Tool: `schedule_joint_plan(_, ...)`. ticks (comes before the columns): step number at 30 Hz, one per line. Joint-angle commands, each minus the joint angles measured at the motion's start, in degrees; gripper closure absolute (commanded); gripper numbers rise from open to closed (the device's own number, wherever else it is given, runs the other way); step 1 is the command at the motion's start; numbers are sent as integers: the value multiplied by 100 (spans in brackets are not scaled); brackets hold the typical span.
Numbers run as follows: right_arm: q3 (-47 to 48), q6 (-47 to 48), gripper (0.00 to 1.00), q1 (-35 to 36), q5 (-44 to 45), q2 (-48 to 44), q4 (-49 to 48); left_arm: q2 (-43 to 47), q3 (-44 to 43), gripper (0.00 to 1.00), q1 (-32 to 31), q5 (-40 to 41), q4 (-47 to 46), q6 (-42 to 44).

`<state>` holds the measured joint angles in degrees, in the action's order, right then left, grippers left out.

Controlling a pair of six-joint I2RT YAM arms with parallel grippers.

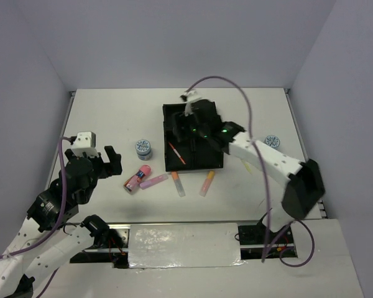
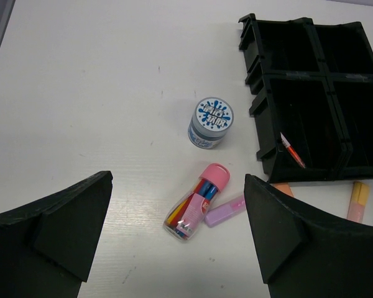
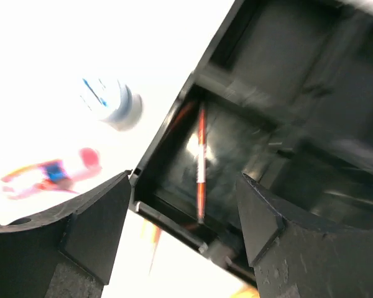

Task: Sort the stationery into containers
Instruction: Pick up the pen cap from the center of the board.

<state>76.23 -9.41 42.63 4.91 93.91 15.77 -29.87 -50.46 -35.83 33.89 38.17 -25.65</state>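
Overhead, the right gripper [image 1: 197, 119] hangs above the black tray [image 1: 166, 139], the left gripper [image 1: 110, 162] near the pink tube [image 1: 137, 177]; the left wrist shows jaws spread and empty, the right wrist parted jaws above a thin orange pen [image 3: 201, 162] inside one compartment.

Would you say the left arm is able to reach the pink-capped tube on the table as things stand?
Probably yes. The left gripper is open and faces the pink-capped tube, lying uncovered on the table; only a purple marker lies close beside it.

Black tray [image 1: 168, 133], orange pen [image 1: 176, 153] inside, lidded jar [image 1: 143, 149] left of it
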Motion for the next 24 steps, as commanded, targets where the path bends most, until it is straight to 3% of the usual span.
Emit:
schedule_joint_plan(1, -518, -279, 24, -700, 98, -1171, 356, -71, -78, 1, -11, 206, -56, -28)
schedule_joint_plan(5, -1364, -334, 25, -1660, -411, -2024, 707, -116, -78, 1, -11, 241, -38, -45)
schedule_joint_plan(8, -1821, 35, 26, -1863, 87, -2236, 857, -133, -78, 1, -11, 188, -56, -28)
schedule_joint_plan(12, -2032, 142, 26, -2179, 520, -2167, 1139, -142, -70, 1, -11, 83, -91, 16)
schedule_joint_plan(15, -2103, -61, 28, -2425, 188, -1956, 1253, -151, -70, 1, -11, 56, -47, -10)
schedule_joint_plan(19, -2472, -989, 28, -2435, 649, -2218, 1051, -194, -43, 1, -11, -206, -161, 104)
schedule_joint_plan(23, -2700, -1757, 27, -2435, 1389, -2919, 1200, -651, -157, 1, -11, -917, -328, 131)
schedule_joint_plan(24, -2770, -1870, 27, -2435, 1451, -3079, 1226, -1061, -244, 1, -20, -1415, -441, 26)
